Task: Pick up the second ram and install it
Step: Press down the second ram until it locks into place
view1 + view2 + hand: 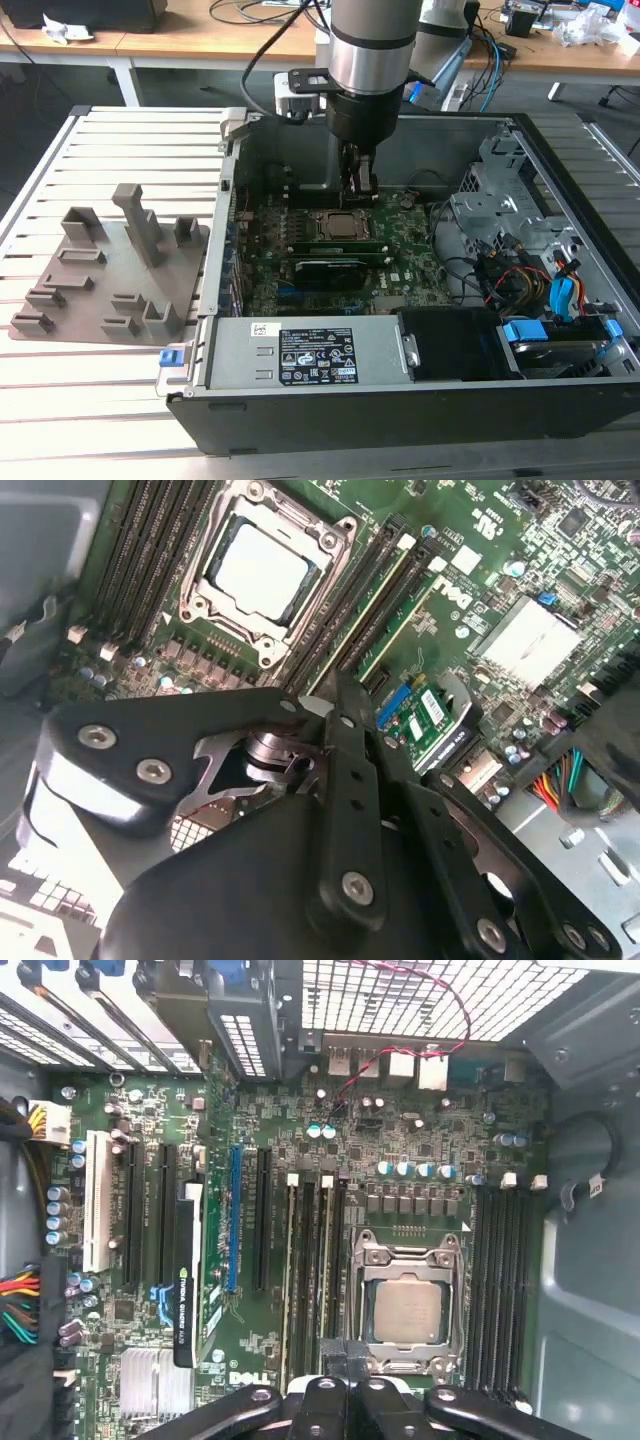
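Observation:
Two slim green ram sticks (335, 249) stand seated in the dark slots beside the square processor socket (340, 224); I cannot tell which of them is the second ram. In the first wrist view, the sticks (324, 1260) run alongside the socket (405, 1305). In the second wrist view, their green edges (395, 615) show next to the socket (262, 570). My gripper (360, 190) hangs inside the case just above the motherboard, over the end of those slots. It is shut with nothing in it in both wrist views (347, 1362) (330, 705).
The grey plastic holder (110, 270) with upright blocks sits on the slatted table at the exterior view's left. The case walls (225, 200), a drive cage (500, 200), bundled cables (520, 280) and the power supply (310, 355) ring the motherboard. A dark expansion card (190, 1270) stands near the slots.

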You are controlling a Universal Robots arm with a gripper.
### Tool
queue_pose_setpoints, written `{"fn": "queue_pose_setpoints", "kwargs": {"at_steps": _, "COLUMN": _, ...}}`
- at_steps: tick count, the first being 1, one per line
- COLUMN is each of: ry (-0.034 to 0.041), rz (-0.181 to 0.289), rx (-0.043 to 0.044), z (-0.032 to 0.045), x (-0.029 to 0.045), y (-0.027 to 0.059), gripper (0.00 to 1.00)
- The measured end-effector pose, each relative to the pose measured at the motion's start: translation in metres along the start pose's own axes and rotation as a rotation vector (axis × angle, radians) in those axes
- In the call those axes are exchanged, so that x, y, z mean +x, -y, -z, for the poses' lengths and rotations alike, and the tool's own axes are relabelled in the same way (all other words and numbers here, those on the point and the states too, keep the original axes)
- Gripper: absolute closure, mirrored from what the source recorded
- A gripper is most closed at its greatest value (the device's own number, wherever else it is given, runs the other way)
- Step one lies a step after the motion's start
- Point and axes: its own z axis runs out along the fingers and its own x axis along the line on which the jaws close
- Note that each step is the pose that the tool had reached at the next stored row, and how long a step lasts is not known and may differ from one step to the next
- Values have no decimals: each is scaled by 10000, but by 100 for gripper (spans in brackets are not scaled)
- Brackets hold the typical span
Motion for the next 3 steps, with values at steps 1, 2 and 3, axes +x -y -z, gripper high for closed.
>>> {"fn": "queue_pose_setpoints", "kwargs": {"at_steps": 1, "ry": 0, "rz": 0, "rx": 0, "z": 1, "x": 0, "y": 0, "gripper": 89}}
{"fn": "queue_pose_setpoints", "kwargs": {"at_steps": 2, "ry": 0, "rz": 0, "rx": 0, "z": 1, "x": 0, "y": 0, "gripper": 89}}
{"fn": "queue_pose_setpoints", "kwargs": {"at_steps": 3, "ry": 0, "rz": 0, "rx": 0, "z": 2, "x": 0, "y": 0, "gripper": 89}}
